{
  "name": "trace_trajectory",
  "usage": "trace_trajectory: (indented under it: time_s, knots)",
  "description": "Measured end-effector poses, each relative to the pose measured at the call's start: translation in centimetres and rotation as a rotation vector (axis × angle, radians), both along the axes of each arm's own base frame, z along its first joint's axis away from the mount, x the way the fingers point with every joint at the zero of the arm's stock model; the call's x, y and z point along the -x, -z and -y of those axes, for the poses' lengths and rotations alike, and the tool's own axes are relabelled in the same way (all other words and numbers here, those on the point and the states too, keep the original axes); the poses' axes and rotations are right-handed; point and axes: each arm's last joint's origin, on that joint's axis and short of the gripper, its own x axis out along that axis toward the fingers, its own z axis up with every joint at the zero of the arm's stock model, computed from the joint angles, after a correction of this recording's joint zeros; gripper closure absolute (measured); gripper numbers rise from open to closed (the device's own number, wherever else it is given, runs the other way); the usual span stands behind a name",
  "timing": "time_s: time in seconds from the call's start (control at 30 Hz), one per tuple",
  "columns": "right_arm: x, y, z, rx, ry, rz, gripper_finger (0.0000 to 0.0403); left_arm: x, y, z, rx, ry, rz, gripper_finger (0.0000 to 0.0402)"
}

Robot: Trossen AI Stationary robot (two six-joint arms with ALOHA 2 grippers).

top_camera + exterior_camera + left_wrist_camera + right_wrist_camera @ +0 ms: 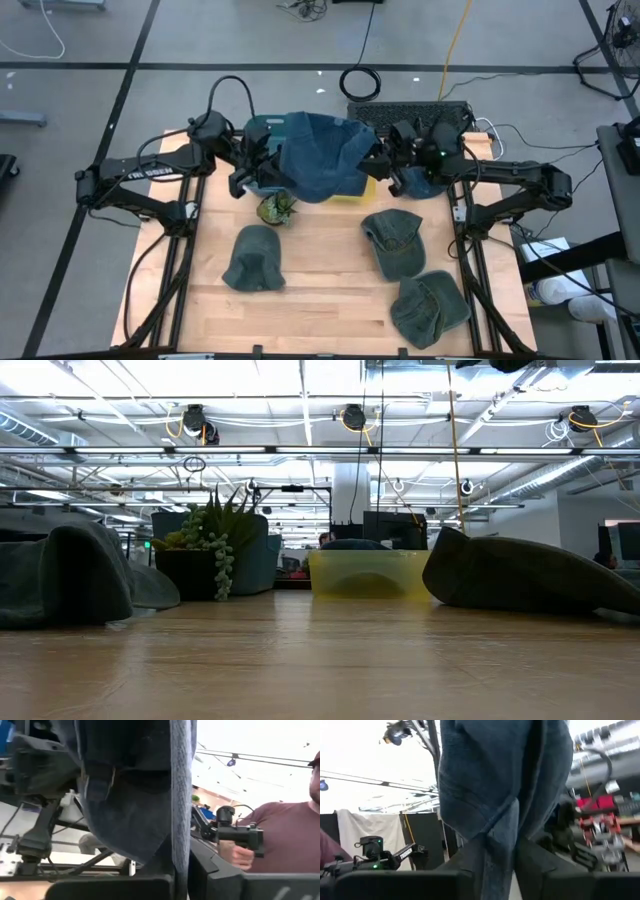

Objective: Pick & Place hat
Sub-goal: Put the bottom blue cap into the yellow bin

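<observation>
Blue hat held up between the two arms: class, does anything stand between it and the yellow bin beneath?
Nothing visible does. The blue hat hangs between the left end effector and right end effector, directly over the yellow bin, hiding most of it.
</observation>
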Motion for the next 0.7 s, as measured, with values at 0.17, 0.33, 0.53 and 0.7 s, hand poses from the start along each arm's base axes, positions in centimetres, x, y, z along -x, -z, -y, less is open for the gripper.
trace_trajectory:
  time_s: [0.17, 0.33, 0.53, 0.7]
  knots:
    - [0.0, 0.2, 0.6, -0.076, -0.019, -0.049, 0.0261, 0.0, 0.0, -0.1, -0.017, 0.008, 0.012, 0.0391]
    - [0.4, 0.3, 1.2, -0.130, -0.072, -0.124, 0.0214, 0.1, 0.2, -0.7, -0.015, 0.008, -0.011, 0.0392]
    - [1.9, -0.3, 1.1, -0.058, -0.234, -0.181, 0.0185, 0.6, 0.3, -1.7, -0.019, 0.060, -0.030, 0.0392]
    - [3.5, -1.0, 1.2, -0.041, -0.288, -0.225, 0.0191, 1.1, 0.2, -2.3, -0.010, 0.116, -0.056, 0.0392]
